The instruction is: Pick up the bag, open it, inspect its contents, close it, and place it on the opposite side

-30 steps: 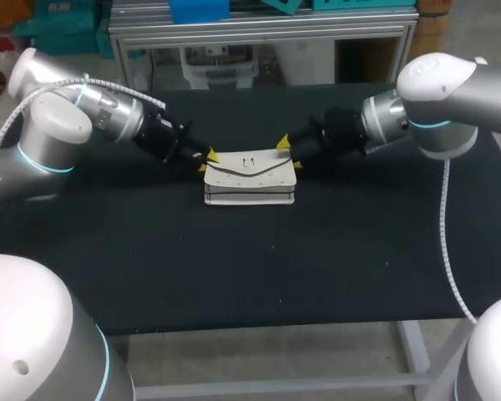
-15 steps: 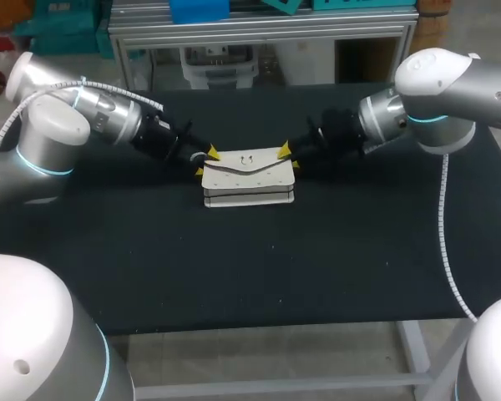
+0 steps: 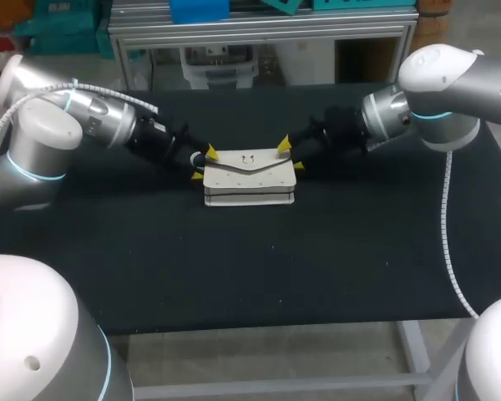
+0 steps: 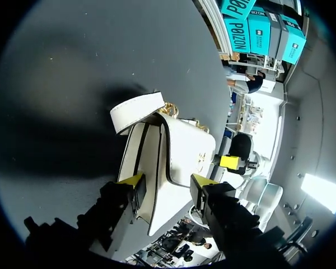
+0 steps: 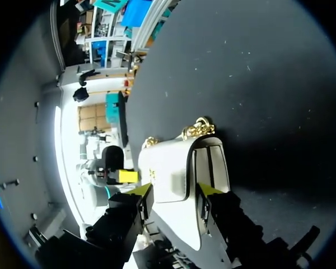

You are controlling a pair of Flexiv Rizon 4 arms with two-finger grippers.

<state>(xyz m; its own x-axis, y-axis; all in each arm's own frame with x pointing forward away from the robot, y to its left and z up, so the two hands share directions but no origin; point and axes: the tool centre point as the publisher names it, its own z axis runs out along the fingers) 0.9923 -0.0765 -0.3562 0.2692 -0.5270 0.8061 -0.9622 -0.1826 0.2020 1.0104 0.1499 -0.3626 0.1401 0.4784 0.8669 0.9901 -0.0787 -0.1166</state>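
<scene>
White bag [image 3: 250, 175] lies near the middle of the black table [image 3: 234, 276], its flap face up and its layered edges towards the robot. A small metal clasp [image 3: 249, 157] sits on the flap near the bag's far edge.

From the bag's left end, the left arm comes in low over the table. The left gripper [image 3: 204, 164] straddles that end with its yellow tips set fairly wide, one at the bag's far corner and one nearer the robot. In the left wrist view the left gripper [image 4: 165, 182] has the bag [image 4: 179, 151] standing between its fingers, one pad against each side, so it grips the bag's end. Ahead of the fingers, at the bag's left end, a white strap [image 4: 135, 110] curls outward, and a gold chain [image 4: 169, 107] joins it to the bag.

At the bag's right end the right gripper [image 3: 290, 154] does the same, its tips just as wide. In the right wrist view the right gripper [image 5: 173, 191] clasps the bag [image 5: 173, 168] from both sides, and the gold chain [image 5: 197, 130] shows at the bag's far end.
</scene>
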